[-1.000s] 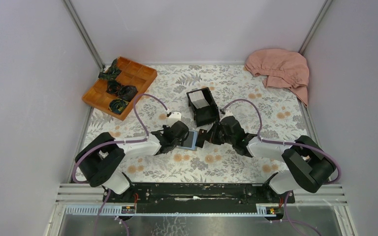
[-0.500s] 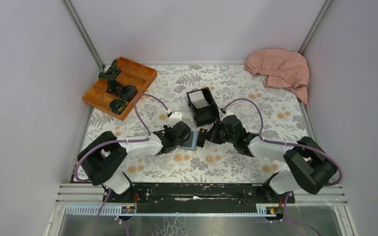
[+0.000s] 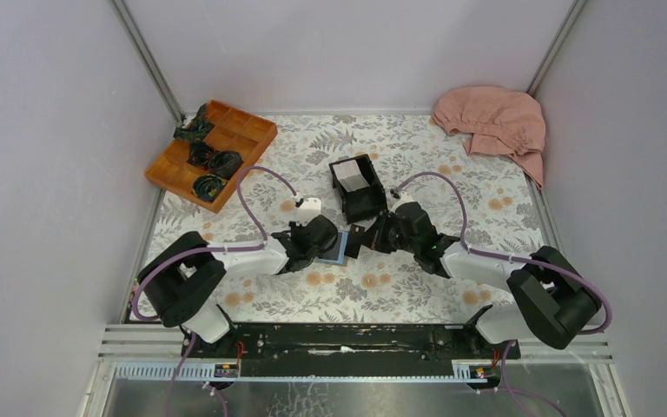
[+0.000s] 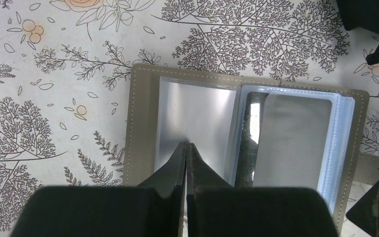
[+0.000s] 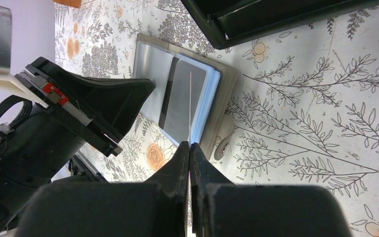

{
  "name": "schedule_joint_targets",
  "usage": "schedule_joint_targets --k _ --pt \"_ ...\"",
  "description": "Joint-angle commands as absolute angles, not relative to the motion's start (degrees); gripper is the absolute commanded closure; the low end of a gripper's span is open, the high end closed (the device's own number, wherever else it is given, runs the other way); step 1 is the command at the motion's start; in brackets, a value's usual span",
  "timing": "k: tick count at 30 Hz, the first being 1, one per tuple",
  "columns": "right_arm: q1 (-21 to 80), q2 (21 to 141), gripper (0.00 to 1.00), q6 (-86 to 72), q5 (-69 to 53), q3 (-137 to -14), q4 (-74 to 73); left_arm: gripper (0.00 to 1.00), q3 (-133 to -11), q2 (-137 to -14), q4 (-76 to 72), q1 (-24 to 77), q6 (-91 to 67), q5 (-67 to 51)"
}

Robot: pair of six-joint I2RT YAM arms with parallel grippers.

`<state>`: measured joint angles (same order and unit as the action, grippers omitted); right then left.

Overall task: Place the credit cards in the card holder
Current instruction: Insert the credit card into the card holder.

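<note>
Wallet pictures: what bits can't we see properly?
- Top view: card holder partly covered by the left jaws and the credit card.
- Left wrist view: its near edge hidden behind the left jaws.
- Right wrist view: the credit card shows edge-on only; its face is unseen.

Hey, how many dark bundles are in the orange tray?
4: one bundle at the tray's far left rim, two mid-tray, one at its near end. None seems hidden.
</note>
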<state>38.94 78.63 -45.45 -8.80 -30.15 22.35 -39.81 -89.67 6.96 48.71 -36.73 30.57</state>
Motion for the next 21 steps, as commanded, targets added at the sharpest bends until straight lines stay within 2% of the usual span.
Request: schedule_joint_targets --k 1,21 --pt "38.58 80.36 1.00 -46.47 -10.50 -30.75 25.72 1.00 -39.64 -91.91 7.12 49.56 -38.32 28.21" --pt "38.58 84.20 1.00 -49.38 -12.02 -29.45 30.59 1.00 -39.55 -92.47 7.11 50.16 -38.67 28.09"
